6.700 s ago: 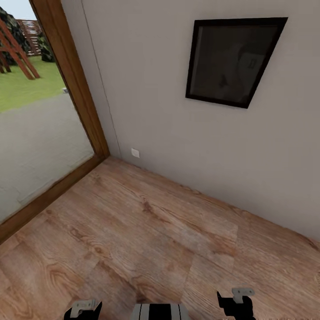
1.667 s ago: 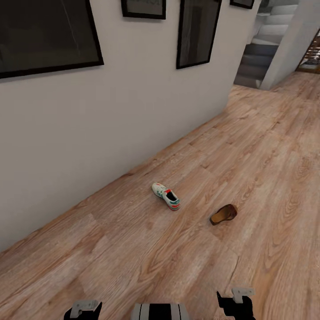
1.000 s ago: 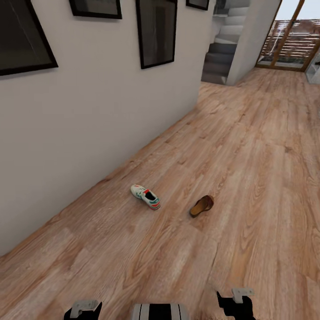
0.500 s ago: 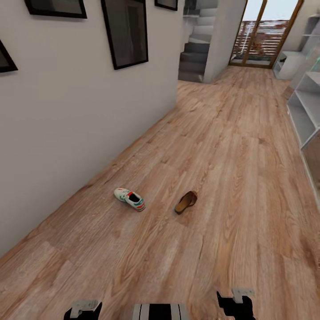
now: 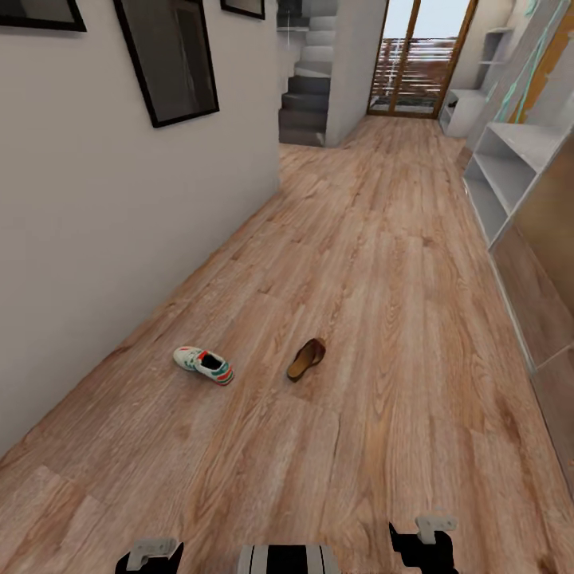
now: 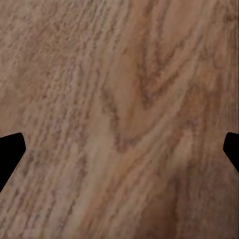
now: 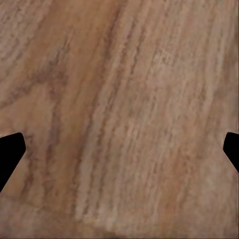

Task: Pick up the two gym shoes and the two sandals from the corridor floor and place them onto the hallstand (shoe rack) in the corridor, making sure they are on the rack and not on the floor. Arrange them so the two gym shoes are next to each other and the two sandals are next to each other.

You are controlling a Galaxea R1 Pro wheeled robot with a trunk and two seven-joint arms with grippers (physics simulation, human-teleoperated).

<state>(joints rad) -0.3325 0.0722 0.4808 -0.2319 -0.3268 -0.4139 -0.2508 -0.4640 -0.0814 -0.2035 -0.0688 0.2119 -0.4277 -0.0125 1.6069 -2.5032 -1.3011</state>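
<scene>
One gym shoe (image 5: 203, 364), white with green stripes and a red-orange heel, lies on the corridor floor (image 5: 383, 263) close to the left wall. One brown sandal (image 5: 307, 359) lies a short way to its right. Both are well ahead of my arms. My left gripper (image 5: 149, 556) and right gripper (image 5: 422, 544) sit low at the near edge of the head view. The left gripper (image 6: 119, 149) and the right gripper (image 7: 119, 149) both stand open over bare planks. A pale grey shelf unit (image 5: 502, 171) lines the right wall; I cannot tell whether it is the hallstand.
Framed pictures (image 5: 171, 60) hang on the left wall. Grey stairs (image 5: 307, 100) and a glass door (image 5: 414, 60) close the far end. A second pale unit (image 5: 460, 105) stands far right. Teal marks (image 5: 518, 72) show above the near shelves. A brown panel (image 5: 550, 263) runs along the right.
The whole view has swung to the right, so the camera turned. The shoe and sandal lie where they were on the floor. The grey shelves on the right came further into view.
</scene>
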